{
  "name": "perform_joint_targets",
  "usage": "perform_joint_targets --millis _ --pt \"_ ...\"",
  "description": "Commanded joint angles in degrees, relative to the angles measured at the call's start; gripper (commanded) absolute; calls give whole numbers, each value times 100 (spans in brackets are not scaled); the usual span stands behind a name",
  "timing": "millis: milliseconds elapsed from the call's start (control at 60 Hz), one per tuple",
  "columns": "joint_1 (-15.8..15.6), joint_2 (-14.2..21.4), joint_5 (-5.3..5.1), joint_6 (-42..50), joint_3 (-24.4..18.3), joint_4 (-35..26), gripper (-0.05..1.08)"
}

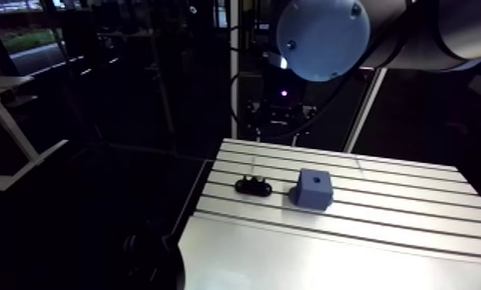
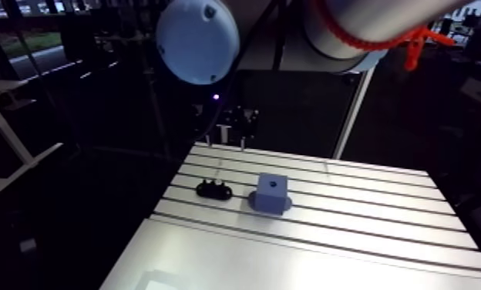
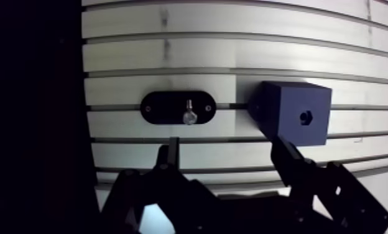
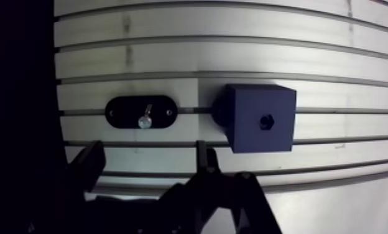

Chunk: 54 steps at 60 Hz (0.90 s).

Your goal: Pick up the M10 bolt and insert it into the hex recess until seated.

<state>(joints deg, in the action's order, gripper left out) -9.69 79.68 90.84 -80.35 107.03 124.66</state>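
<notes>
Bolt (image 3: pixel 189 114) upright on black holder (image 3: pixel 159 107), just ahead of gripper (image 3: pixel 227 155); gripper spread, empty; blue block (image 3: pixel 296 99) beside holder.

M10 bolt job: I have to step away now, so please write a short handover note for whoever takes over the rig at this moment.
Pincer: open and empty, above the table.
M10 bolt: standing in the black oval holder, ahead of the pincer and not between its fingers.
Blue block: beside the holder, close to its end; the hex recess in its top face is empty.
Done: nothing yet; the bolt is ungrasped.
Left: grip the bolt, lift it from the holder, carry it over the block and insert it into the recess until seated.
</notes>
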Motion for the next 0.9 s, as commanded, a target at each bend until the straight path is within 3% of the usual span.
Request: perform_joint_targets --millis 17,900 --pt "-67 -198 8 -37 112 336 29" --pt "-253 -502 17 41 251 712 37"
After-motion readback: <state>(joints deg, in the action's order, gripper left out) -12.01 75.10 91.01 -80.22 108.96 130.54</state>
